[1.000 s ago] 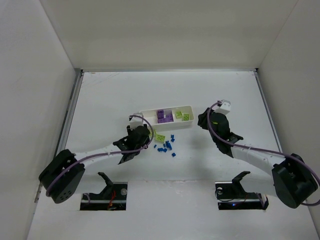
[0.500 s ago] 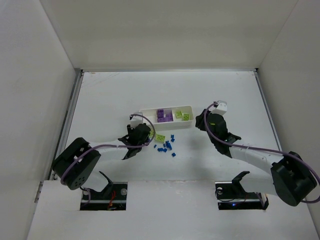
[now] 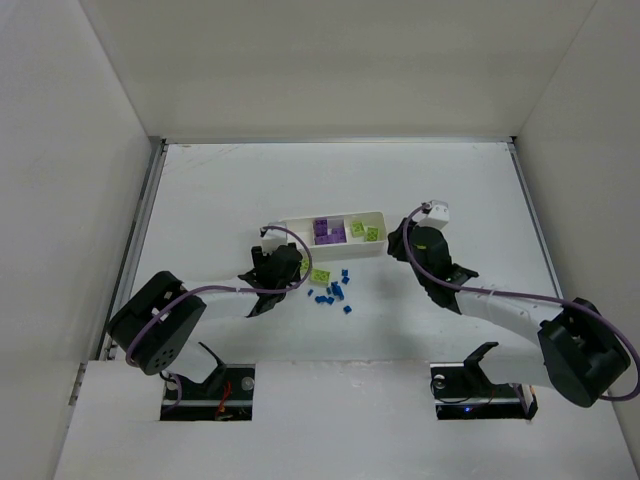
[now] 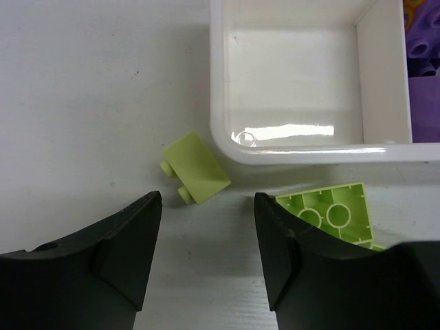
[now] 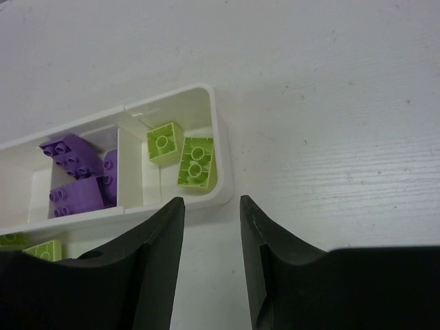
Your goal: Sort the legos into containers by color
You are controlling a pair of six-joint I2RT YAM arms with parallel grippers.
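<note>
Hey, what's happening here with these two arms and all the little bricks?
The robot is sorting toy bricks by colour into a white tray. Purple blocks sit in its middle section, two green bricks in the right one; the left section is empty. The left gripper hangs open over a small green brick on the table beside the tray. The right gripper, also open, hovers at the tray's right end. The blue pieces lie loose on the table.

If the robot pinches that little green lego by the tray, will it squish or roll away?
Probably neither. The small green brick looks like hard plastic with flat faces, so it should stay stiff and not roll. It looks light and smooth, so it might skid if the left gripper nudges it.
</note>
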